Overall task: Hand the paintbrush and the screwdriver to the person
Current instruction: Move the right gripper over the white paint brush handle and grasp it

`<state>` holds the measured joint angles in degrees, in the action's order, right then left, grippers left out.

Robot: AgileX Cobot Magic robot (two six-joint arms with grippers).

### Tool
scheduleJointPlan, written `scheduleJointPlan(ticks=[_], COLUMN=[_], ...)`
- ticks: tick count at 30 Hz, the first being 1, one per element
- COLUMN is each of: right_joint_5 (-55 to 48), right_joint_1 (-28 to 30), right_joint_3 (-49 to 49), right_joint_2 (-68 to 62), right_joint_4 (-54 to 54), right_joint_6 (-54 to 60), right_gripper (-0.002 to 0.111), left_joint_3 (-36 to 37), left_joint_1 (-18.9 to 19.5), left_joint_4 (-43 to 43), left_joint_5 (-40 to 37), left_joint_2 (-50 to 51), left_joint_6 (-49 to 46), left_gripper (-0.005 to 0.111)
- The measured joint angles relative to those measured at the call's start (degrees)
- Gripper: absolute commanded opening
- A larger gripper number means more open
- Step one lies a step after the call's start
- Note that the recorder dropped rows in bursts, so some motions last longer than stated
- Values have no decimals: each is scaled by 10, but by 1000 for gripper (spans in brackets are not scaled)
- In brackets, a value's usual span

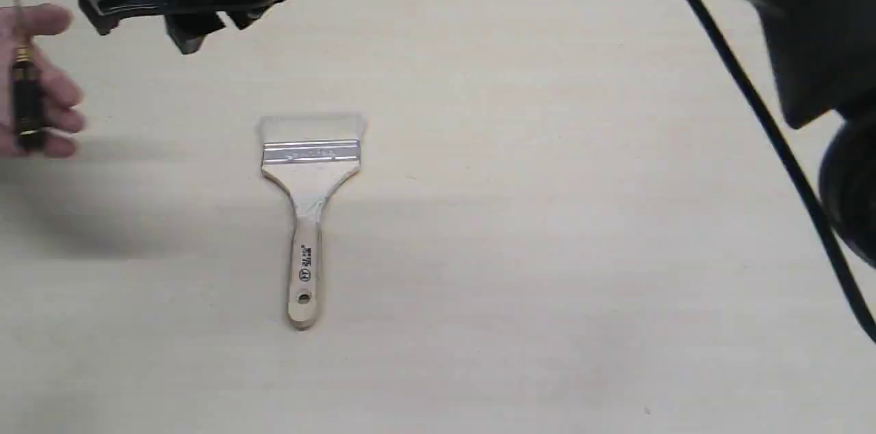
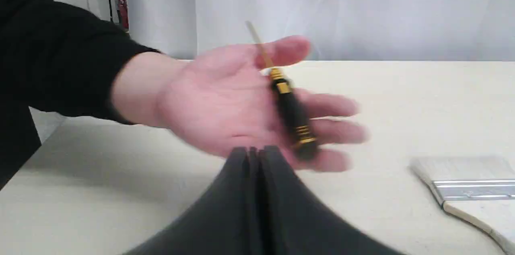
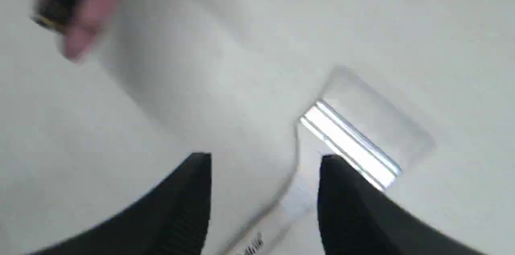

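Note:
The paintbrush (image 1: 309, 215) lies flat on the table, pale bristles toward the far side and its wooden handle toward the near edge. At the far left, the person's hand (image 1: 48, 88) is held palm up, and the black and gold screwdriver (image 1: 27, 102) rests across its fingers. In the left wrist view the screwdriver (image 2: 290, 112) lies in the person's palm (image 2: 217, 106), just beyond my left gripper (image 2: 255, 153), which is shut and holds nothing. My right gripper (image 3: 265, 162) hangs open above the paintbrush (image 3: 350, 142), one finger on each side of the handle's neck.
The pale wooden table (image 1: 582, 283) stretches to the right and toward the near edge. My left gripper (image 1: 198, 23) hovers on the near side of the hand. The right arm (image 1: 814, 37) and its black cable (image 1: 773, 139) fill the right edge.

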<state>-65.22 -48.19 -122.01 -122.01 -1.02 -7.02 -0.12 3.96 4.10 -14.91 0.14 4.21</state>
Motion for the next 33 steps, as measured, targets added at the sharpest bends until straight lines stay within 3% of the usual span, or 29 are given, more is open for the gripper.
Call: scheduleJointPlan(ticks=[9,22,33], right_joint_5=[-40,-41,12], right_joint_1=[0,0,0], right_joint_3=[7,93,143], right_joint_2=[18,-15,-27], right_joint_4=[23,15,15], right_joint_6=[-33,-57,-85], right_gripper=[45,45,45], left_joint_3=[0,0,0], left_joint_1=[0,0,0], left_joint_4=[0,0,0], left_joint_5=[0,0,0], left_joint_2=[0,0,0], left_joint_6=[0,0,0], left_gripper=[0,0,0])
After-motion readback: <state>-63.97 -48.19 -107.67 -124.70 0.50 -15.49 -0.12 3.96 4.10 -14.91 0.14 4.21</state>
